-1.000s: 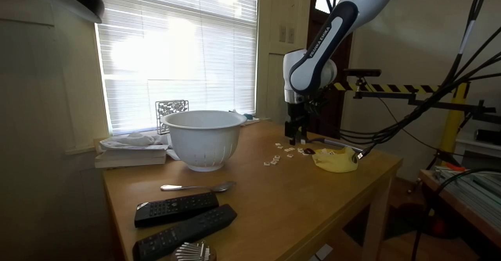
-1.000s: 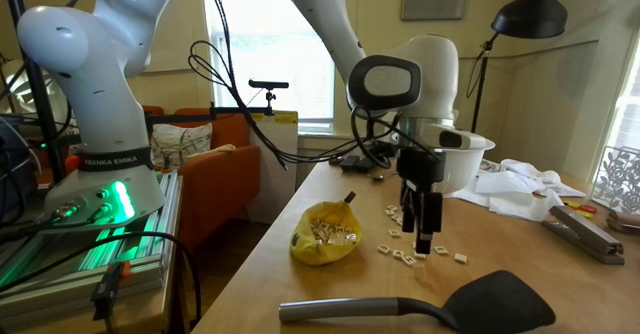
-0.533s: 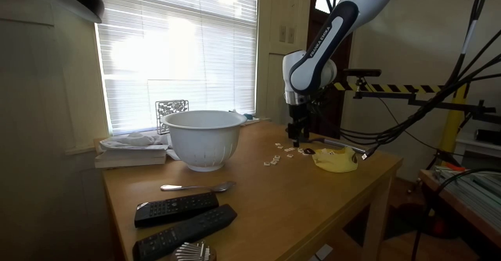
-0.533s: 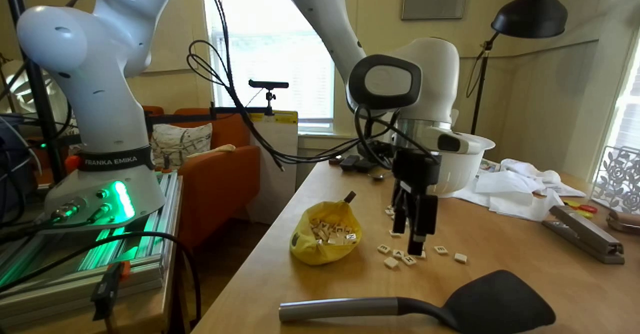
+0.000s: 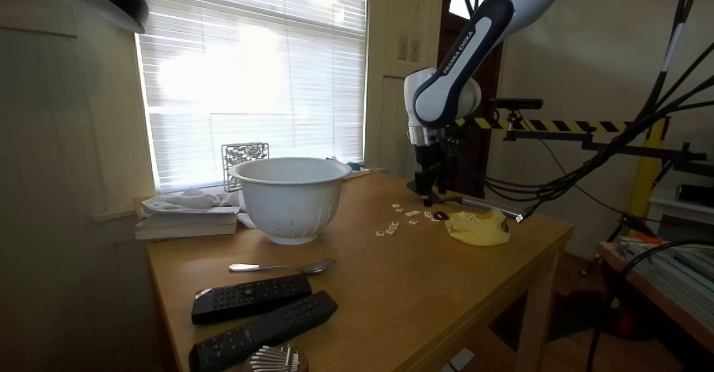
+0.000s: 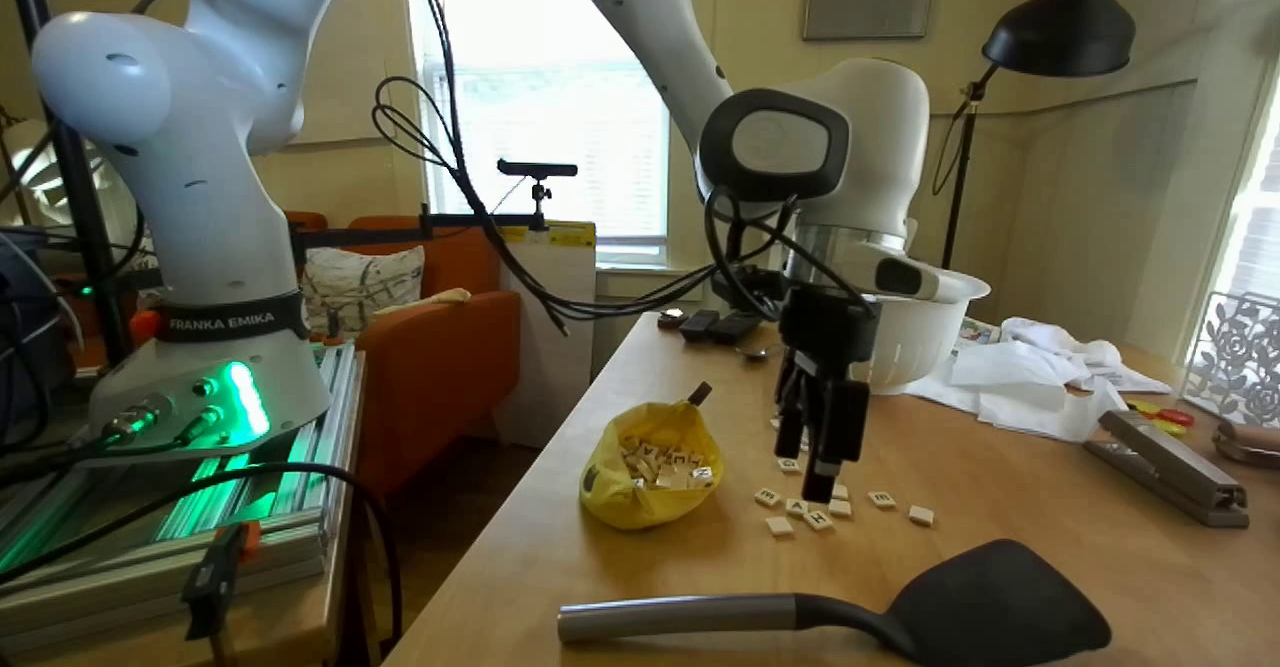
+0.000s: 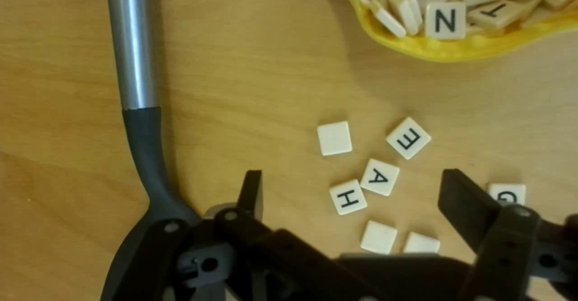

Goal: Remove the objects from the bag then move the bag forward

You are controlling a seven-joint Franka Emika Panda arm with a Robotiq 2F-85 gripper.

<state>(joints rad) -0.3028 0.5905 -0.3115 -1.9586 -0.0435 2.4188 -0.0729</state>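
Yellow bag (image 5: 478,232), mouth up, long axis level

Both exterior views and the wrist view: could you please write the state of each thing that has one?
Gripper: open, holding nothing
Yellow bag: mouth open, letter tiles inside
Loose tiles: lying flat, some letter up, some blank side up
White bowl: upright, inside mostly hidden
Remote controls: buttons up
Spatula: lying flat
Window blind: lowered
Robot base light: lit green

Fingers (image 7: 465,208) wide apart above loose tiles (image 7: 379,177); yellow bag (image 7: 433,51) holding more tiles (image 7: 445,20); spatula (image 7: 149,156) partly hidden.
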